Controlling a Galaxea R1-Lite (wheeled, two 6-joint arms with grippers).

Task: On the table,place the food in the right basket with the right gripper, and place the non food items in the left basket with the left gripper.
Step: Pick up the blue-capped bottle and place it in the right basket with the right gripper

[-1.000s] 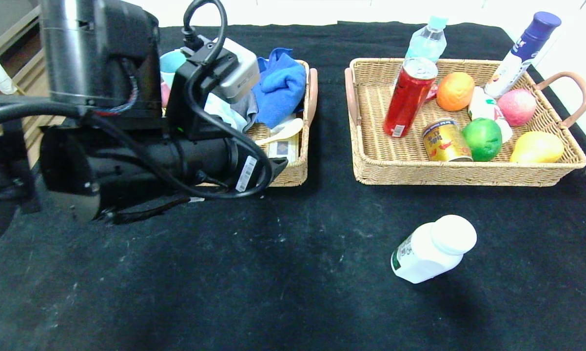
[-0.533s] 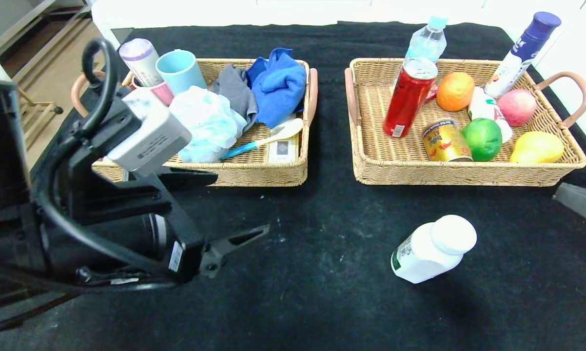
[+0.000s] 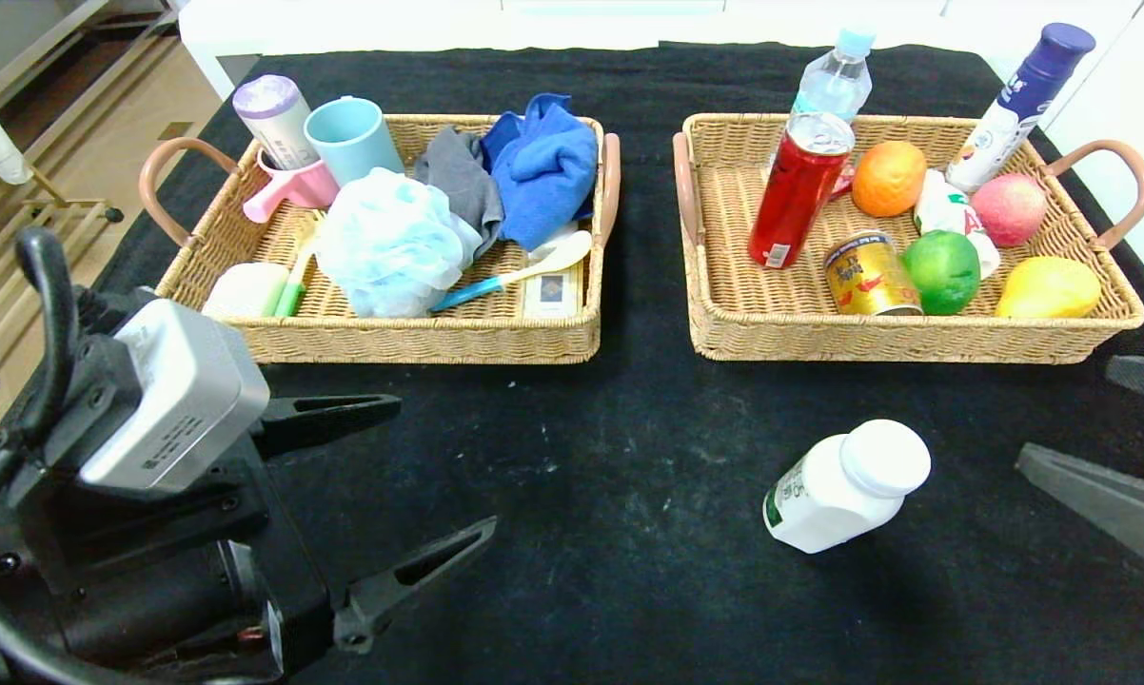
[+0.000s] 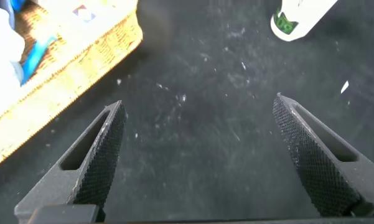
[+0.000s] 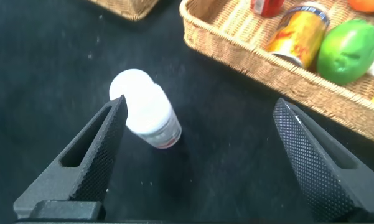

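Head view puts the left end effector [image 3: 410, 485] at the near left of the black cloth-covered surface [image 3: 610, 571], its two dark pointed fingers spread wide and released, nothing between them; they aim toward the middle of the surface. The right end effector [image 5: 202, 162] is likewise spread and empty; only its grey finger edges enter the head view at the near right, and its wrist view frames the white plastic bottle [image 5: 146, 115] just beyond and between the finger tips, not touching them.

That white plastic bottle [image 3: 843, 487] stands slightly tilted on the bare surface, near and right of centre, apart from both baskets. It has a broad white round cap and a label with a green band low on its side.

Farther back sits the left wicker basket [image 3: 496, 338], holding a pale blue mesh bath puff [image 3: 386, 243], a blue cloth [image 3: 545, 162] and a light blue mug [image 3: 351, 138]. The right wicker basket [image 3: 877, 338] holds a red drink can [image 3: 798, 190], a gold tin [image 3: 869, 276], a green round fruit [image 3: 943, 271], an orange [image 3: 888, 178] and a yellow pear-shaped fruit [image 3: 1048, 288].
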